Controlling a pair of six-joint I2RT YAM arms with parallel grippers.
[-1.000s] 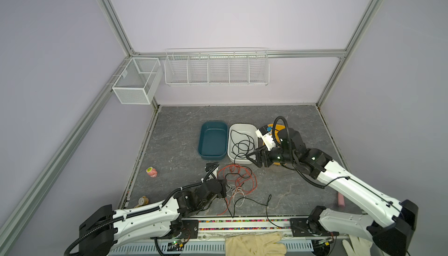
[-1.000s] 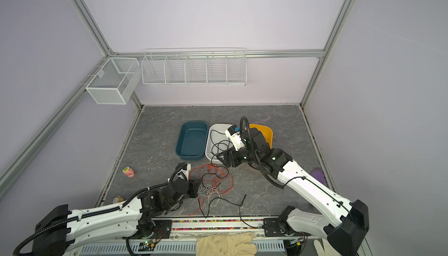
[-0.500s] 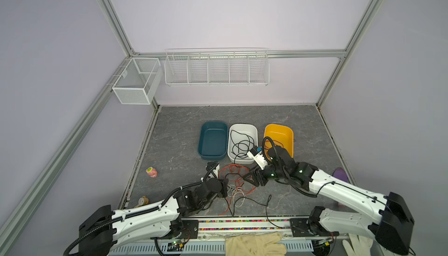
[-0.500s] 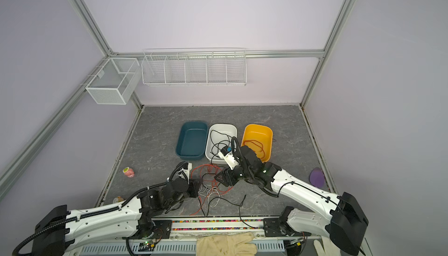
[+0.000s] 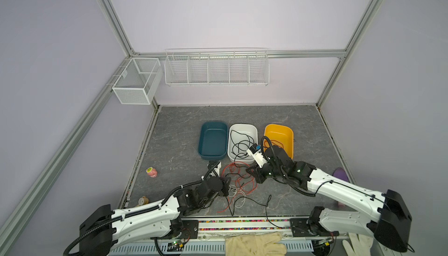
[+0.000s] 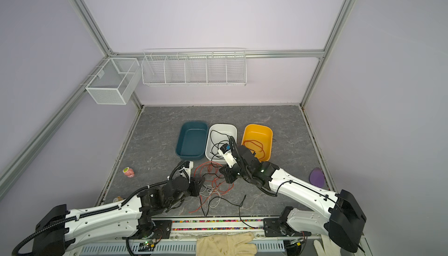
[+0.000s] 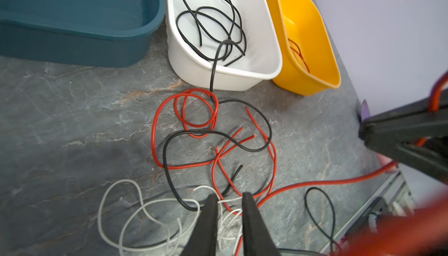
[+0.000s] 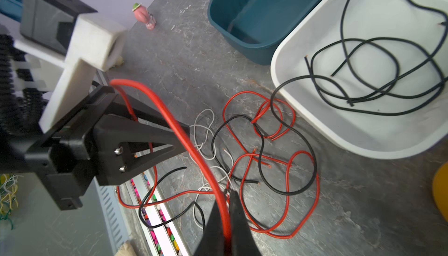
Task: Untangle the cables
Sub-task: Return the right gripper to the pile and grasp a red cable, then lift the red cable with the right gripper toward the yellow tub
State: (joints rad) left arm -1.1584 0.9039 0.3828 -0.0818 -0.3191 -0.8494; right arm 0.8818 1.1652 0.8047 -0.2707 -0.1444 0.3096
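The right tool (image 8: 227, 203) has just closed tight on a thin red cable (image 8: 181, 135) among the red, black and white cables (image 5: 242, 184) tangled by the front edge of the worktop (image 5: 184, 145). The left tool (image 7: 229, 197) has just parted slightly, likely a handover to free that strand.

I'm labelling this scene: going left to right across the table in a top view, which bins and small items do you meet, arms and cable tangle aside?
Pink toy → teal bin → white bin → orange bin → purple object near the right edge.
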